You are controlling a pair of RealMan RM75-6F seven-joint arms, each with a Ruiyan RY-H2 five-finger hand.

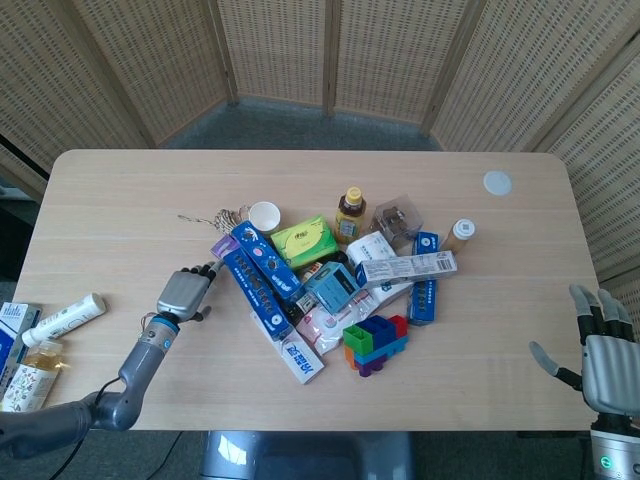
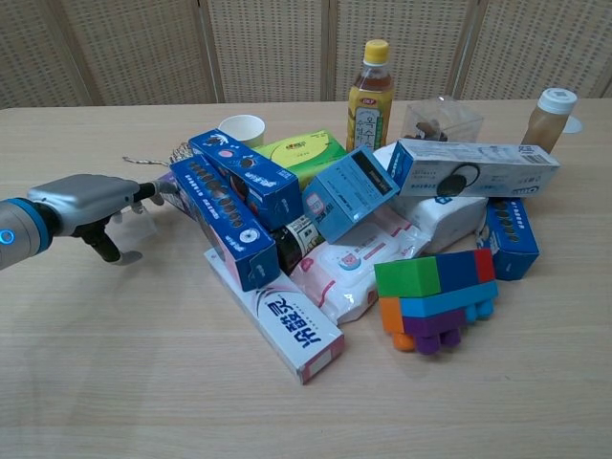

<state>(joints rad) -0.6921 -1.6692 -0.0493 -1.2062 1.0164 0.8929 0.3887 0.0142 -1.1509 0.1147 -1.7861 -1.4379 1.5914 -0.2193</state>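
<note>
My left hand (image 1: 185, 293) lies low on the table at the left side of a heap of goods, holding nothing. Its outstretched fingertips (image 2: 153, 191) touch the near end of a long blue biscuit box (image 2: 220, 222) that leans on a second blue box (image 2: 247, 177). A white toothpaste box (image 2: 282, 320) lies under them, toward the front. My right hand (image 1: 605, 348) hovers with fingers spread off the table's front right corner, far from everything; the chest view does not show it.
The heap holds a paper cup (image 1: 264, 216), green box (image 1: 303, 241), tea bottle (image 2: 369, 86), clear box (image 2: 442, 120), long white-blue carton (image 2: 473, 167), toy blocks (image 2: 435, 296) and a small jar (image 2: 552, 117). A metal chain (image 2: 158, 158) lies behind my left hand. A white lid (image 1: 497, 182) sits far right.
</note>
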